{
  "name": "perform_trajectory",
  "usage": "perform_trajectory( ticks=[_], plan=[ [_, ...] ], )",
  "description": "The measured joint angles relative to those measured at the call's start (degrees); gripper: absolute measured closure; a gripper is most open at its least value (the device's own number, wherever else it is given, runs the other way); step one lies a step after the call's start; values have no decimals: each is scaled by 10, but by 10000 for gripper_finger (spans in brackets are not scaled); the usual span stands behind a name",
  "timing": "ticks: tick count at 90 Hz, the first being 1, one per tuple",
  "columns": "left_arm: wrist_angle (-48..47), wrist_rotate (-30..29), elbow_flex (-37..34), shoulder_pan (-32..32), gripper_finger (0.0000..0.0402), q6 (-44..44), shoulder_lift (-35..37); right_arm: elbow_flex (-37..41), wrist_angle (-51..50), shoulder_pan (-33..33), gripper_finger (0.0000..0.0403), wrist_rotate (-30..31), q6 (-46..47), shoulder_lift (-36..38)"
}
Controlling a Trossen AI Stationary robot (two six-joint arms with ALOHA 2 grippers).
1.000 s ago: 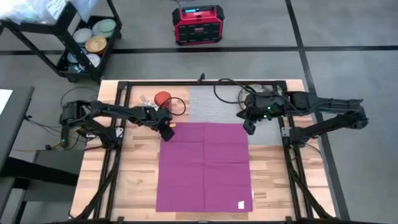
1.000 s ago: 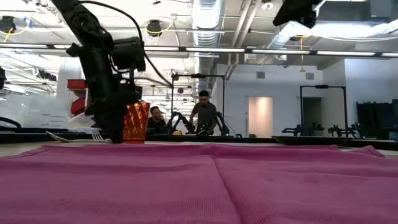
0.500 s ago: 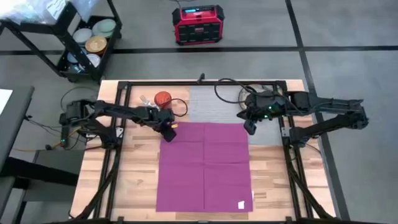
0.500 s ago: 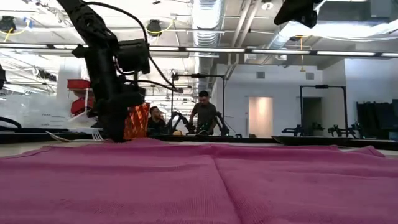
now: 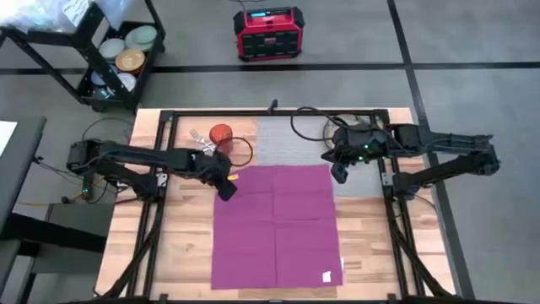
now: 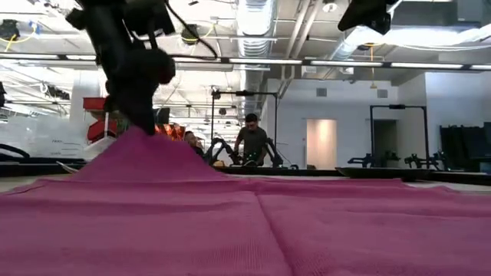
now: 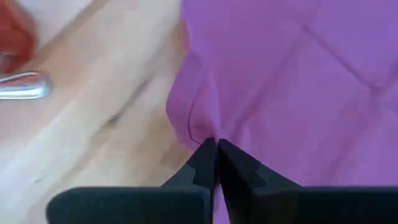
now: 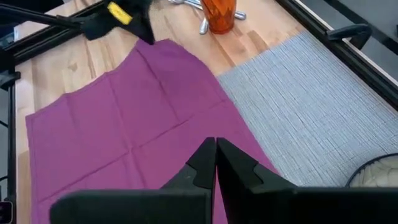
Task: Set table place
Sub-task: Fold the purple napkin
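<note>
At napkin (image 5: pixel 277 225) corner, left pincer (image 5: pixel 226 187) clamped, no legible writing

Two slim matte-black jointed arms, left arm (image 5: pixel 143 157) and right arm (image 5: pixel 439 143), black cables looping off them; yellow marking near the left gripper (image 5: pixel 226 189); both grippers' fingers are dark, angular wedges.

The napkin (image 5: pixel 277 226) lies spread at the middle of the table (image 5: pixel 181 245), reaching toward 6 o'clock. The mat (image 5: pixel 291 143) lies at 12 o'clock from it, its near edge under the napkin's far edge. The cup (image 5: pixel 221 135) stands on the table at 9 o'clock from the mat, with cutlery (image 5: pixel 200 137) just beside it at 9 o'clock. The plate (image 8: pixel 379 172) sits on the mat's 3 o'clock end.
</note>
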State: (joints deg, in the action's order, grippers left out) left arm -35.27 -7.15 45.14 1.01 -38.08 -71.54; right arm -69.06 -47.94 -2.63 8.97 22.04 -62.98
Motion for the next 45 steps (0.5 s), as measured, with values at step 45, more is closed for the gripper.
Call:
perform_trajectory(
  ticks=[45],
  plan=[
    [-24, -72, 2, -57, 401, -46, 1, 14, -36, -39, 403, 5, -1, -15]
  ],
)
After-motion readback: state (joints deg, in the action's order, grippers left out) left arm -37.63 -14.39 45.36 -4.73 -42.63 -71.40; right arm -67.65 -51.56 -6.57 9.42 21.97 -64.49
